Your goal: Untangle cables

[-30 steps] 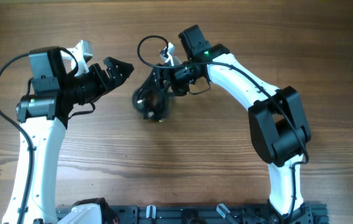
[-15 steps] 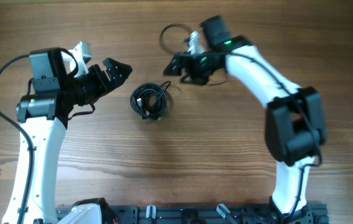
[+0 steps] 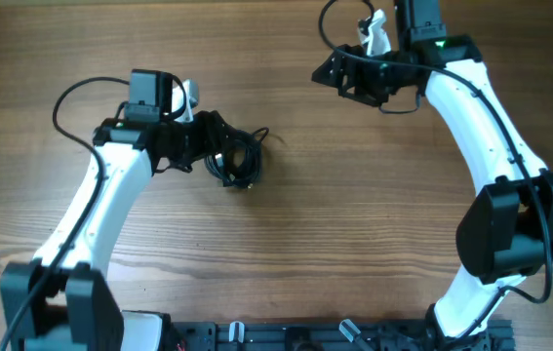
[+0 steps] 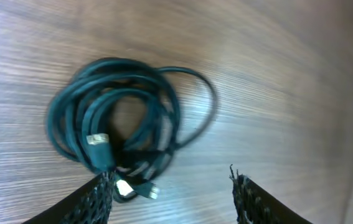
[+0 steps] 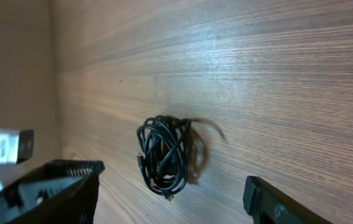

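The cables (image 3: 241,164) lie as one tangled black coil on the wooden table, left of centre. In the left wrist view the coil (image 4: 117,121) shows several loops, small metal plugs at its near edge and one loose loop sticking out to the right. My left gripper (image 3: 217,146) is open at the coil's left edge; in its wrist view the left finger (image 4: 170,190) appears next to the plugs and nothing sits between the jaws. My right gripper (image 3: 339,76) is open and empty, far back and right of the coil. Its wrist view (image 5: 170,190) shows the coil (image 5: 165,152) at a distance.
The wooden table (image 3: 354,214) carries nothing else. Thick black arm wires (image 3: 61,97) loop above the right wrist (image 3: 330,24) and left of the left arm. A dark rail (image 3: 305,336) runs along the front edge.
My right gripper has left the coil and moved back and right, leaving it on the table. My left arm has swung right, bringing its open gripper to the coil's left edge.
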Motion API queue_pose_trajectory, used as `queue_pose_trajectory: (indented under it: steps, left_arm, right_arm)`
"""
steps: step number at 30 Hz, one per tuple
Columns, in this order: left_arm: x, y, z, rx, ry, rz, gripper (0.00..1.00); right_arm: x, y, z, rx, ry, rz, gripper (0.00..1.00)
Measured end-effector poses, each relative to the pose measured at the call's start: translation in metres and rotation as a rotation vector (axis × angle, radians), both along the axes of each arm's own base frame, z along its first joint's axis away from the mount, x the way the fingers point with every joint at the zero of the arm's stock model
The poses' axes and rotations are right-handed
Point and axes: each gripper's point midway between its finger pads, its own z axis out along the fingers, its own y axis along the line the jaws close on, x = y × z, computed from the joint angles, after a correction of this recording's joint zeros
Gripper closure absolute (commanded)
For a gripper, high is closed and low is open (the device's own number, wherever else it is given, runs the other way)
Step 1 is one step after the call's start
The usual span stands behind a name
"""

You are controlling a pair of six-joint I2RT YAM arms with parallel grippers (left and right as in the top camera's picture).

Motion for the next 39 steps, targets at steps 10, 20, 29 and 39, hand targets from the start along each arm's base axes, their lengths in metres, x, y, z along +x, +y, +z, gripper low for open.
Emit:
queue_pose_trajectory:
  steps: [10, 20, 29, 39]
  left_arm:
    - [-0.006, 0.046, -0.025, 0.068, 0.164, 0.266, 0.44]
    - [-0.009, 0.038, -0.06, 0.079, 0.284, 0.313, 0.49]
    - [-0.008, 0.028, -0.065, 0.082, 0.287, 0.294, 0.51]
    - [-0.002, 0.027, -0.064, 0.074, 0.265, 0.302, 0.47]
  right_arm:
    - [-0.04, 0.068, -0.03, -0.149, 0.048, 0.043, 0.38]
    - [-0.037, 0.091, -0.052, -0.177, 0.045, 0.015, 0.44]
    - [-0.065, 0.121, -0.113, -0.183, 0.201, 0.085, 0.5]
    - [-0.056, 0.133, -0.112, -0.14, 0.176, 0.073, 0.68]
